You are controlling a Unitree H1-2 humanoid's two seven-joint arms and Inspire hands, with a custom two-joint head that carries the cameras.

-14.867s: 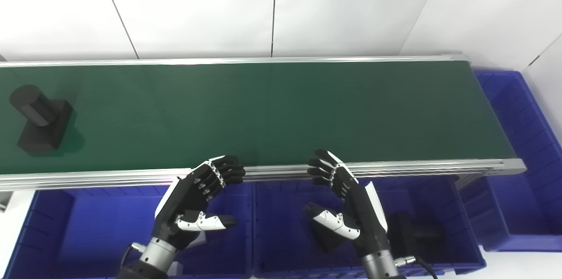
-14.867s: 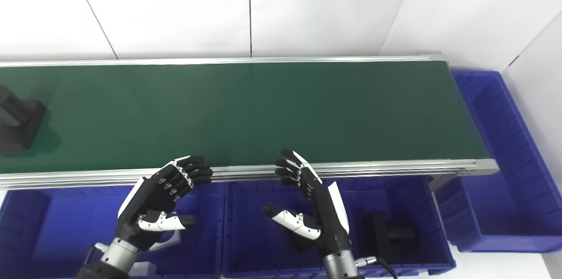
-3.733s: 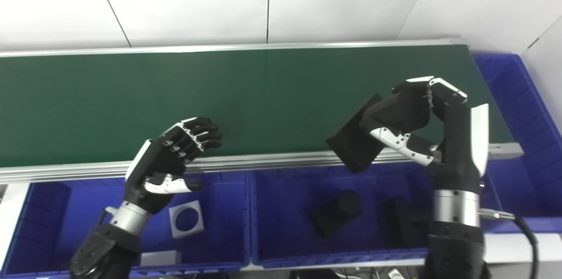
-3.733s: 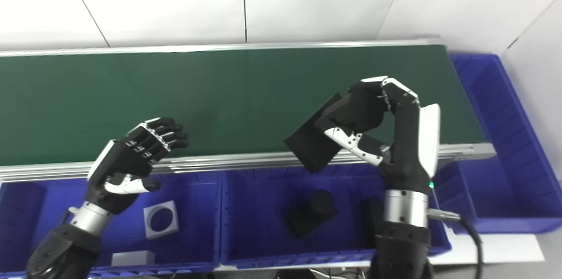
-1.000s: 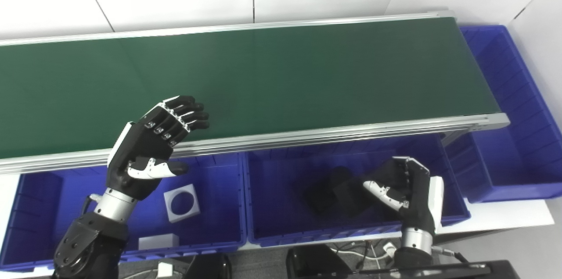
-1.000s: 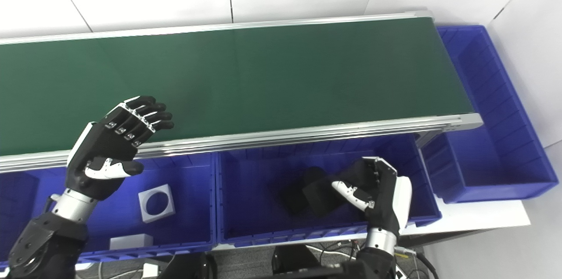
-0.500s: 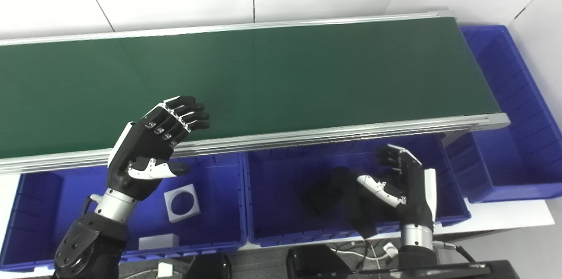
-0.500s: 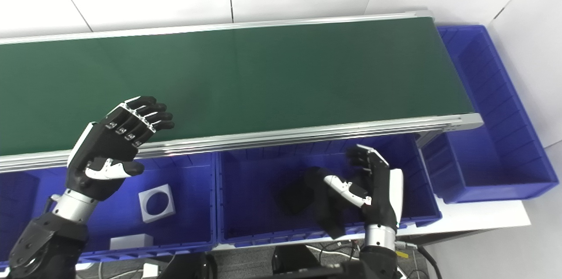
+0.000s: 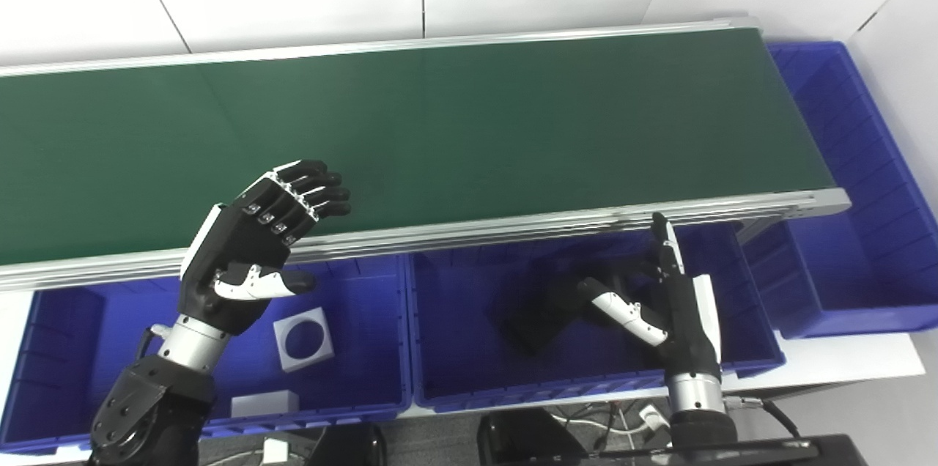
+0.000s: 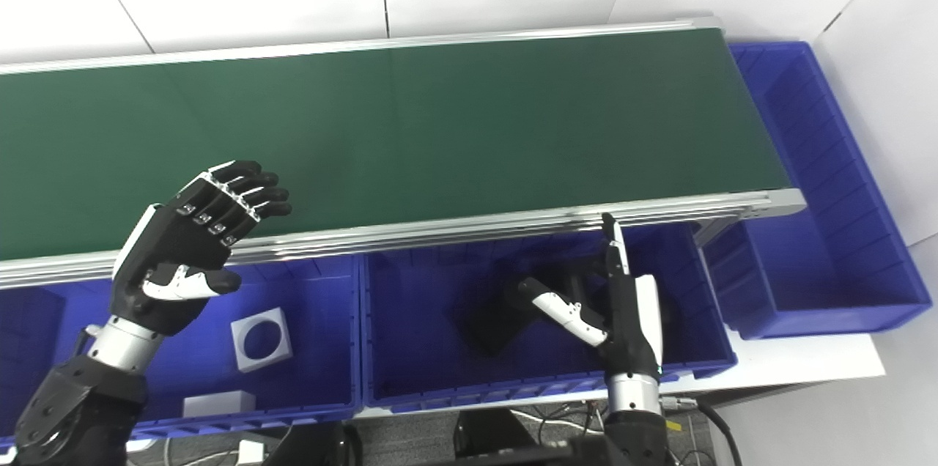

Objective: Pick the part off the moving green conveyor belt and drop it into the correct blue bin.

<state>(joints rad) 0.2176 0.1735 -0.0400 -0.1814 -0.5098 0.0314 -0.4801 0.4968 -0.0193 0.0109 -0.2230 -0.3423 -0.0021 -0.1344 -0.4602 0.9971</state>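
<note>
My right hand (image 9: 678, 312) stood over the middle blue bin (image 9: 469, 378), fingers straight up and thumb stuck out to the side, spread and holding nothing. The black part (image 9: 538, 312) lay on the floor of that bin, just beside my thumb; whether thumb and part touched, I could not tell. More dark shapes sat behind the hand in the same bin, too dim to separate.

My left hand (image 9: 253, 250) hung above the near rail of the green conveyor belt (image 9: 469, 129), over the boundary between belt and left blue bin (image 9: 352, 393). Fingers were apart and loosely curled, thumb out, gripping nothing.

The left bin held a white square piece with a round hole (image 9: 303, 329) and a white block (image 9: 265, 403) near its front wall.

A third blue bin (image 9: 865, 180) sat at the right end of the belt. Cables (image 10: 703, 415) showed below the middle bin's front edge.
</note>
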